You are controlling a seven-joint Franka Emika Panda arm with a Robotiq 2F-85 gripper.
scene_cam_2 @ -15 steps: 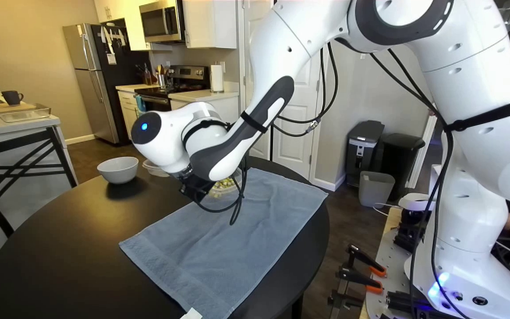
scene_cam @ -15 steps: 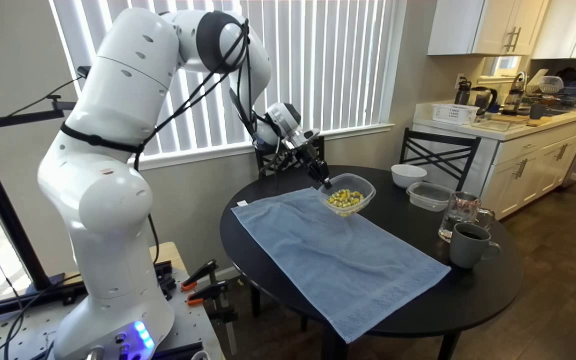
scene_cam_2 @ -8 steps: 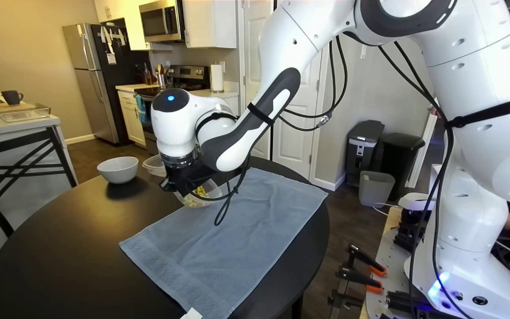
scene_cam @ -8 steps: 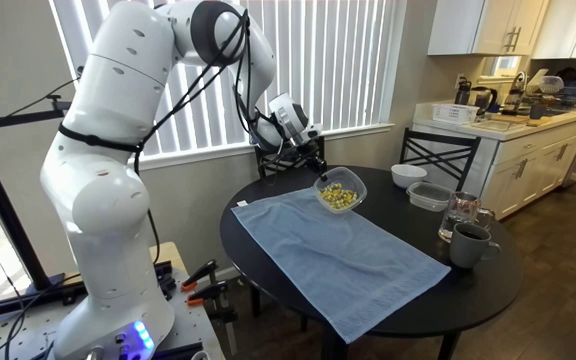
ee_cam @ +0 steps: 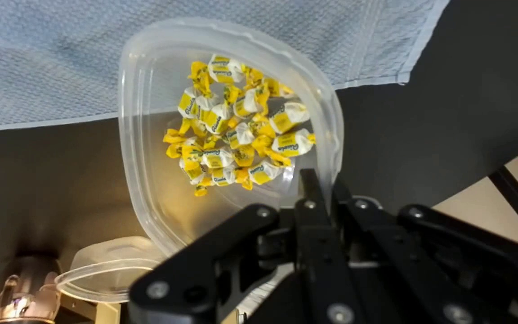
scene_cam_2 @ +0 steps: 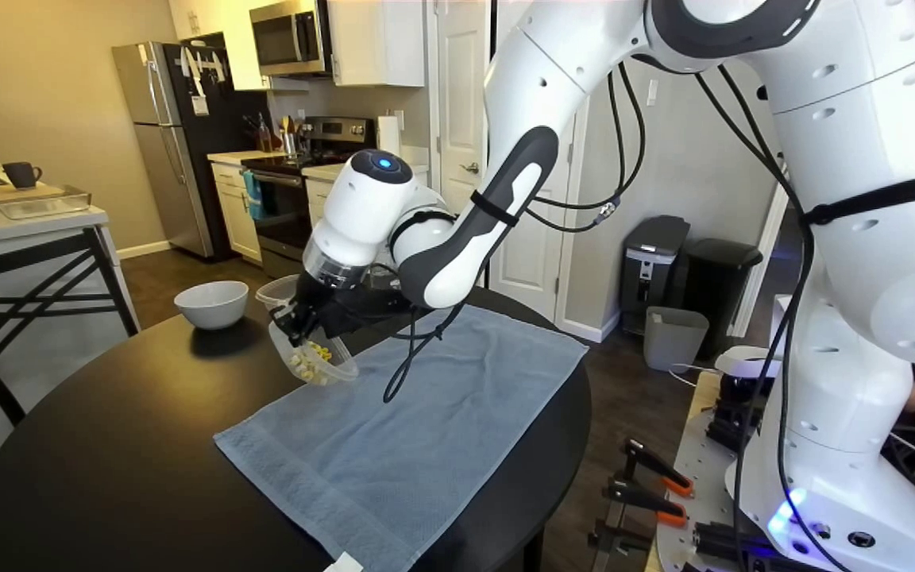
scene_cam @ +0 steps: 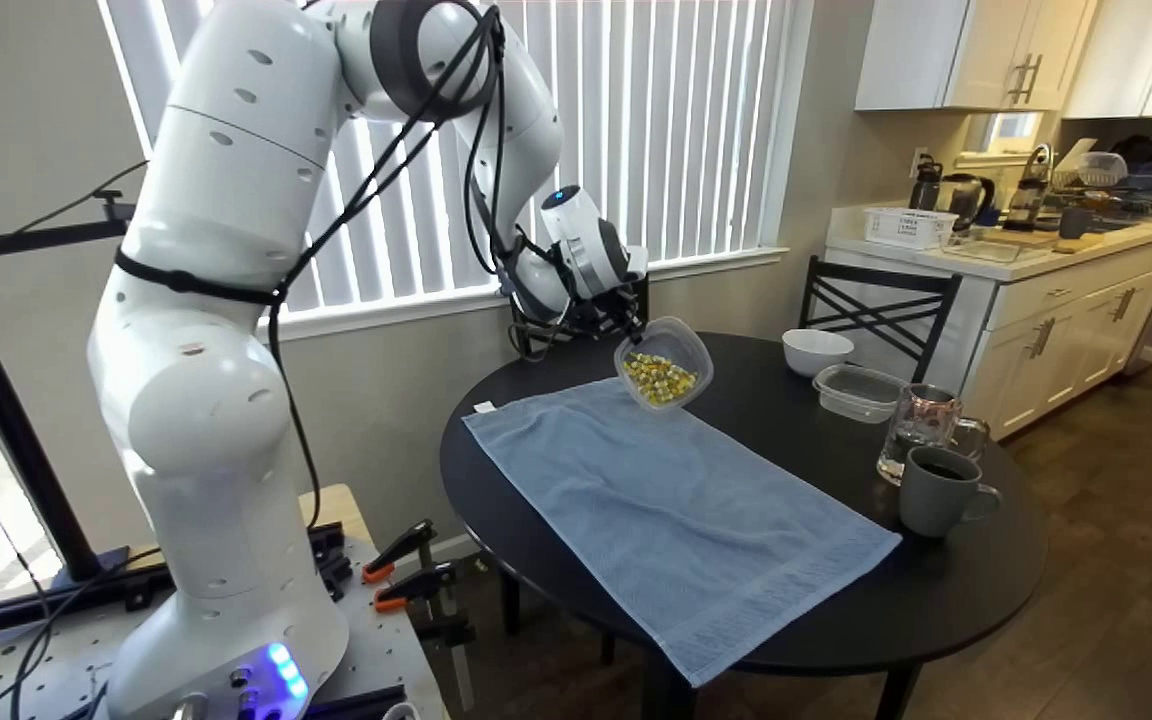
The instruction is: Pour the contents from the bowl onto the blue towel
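Note:
My gripper (scene_cam: pixel 639 340) is shut on the rim of the translucent bowl (scene_cam: pixel 684 347), with one finger inside and one outside, as the wrist view shows (ee_cam: pixel 325 183). The bowl is tilted and held above the table at the edge of the blue towel (scene_cam: pixel 676 500). It also shows in an exterior view (scene_cam_2: pixel 286 349) and in the wrist view (ee_cam: pixel 144 135). The contents (ee_cam: pixel 241 130), yellow and white wrapped candies, lie inside the bowl in a heap. The towel lies spread on the table, also in an exterior view (scene_cam_2: pixel 418 429). None of the contents show on it.
On the round black table (scene_cam_2: pixel 132 445) stand an opaque white bowl (scene_cam: pixel 817 352), a transparent container (scene_cam: pixel 858 394), a glass mug (scene_cam: pixel 916 435) and a grey mug (scene_cam: pixel 939 492). A black chair (scene_cam: pixel 876 310) stands behind. Cables hang from the arm near the towel.
The gripper has carried the bowl along the towel's edge, leftward in both exterior views. The hand has turned, and the bowl's open side tilts more. The candies stay inside.

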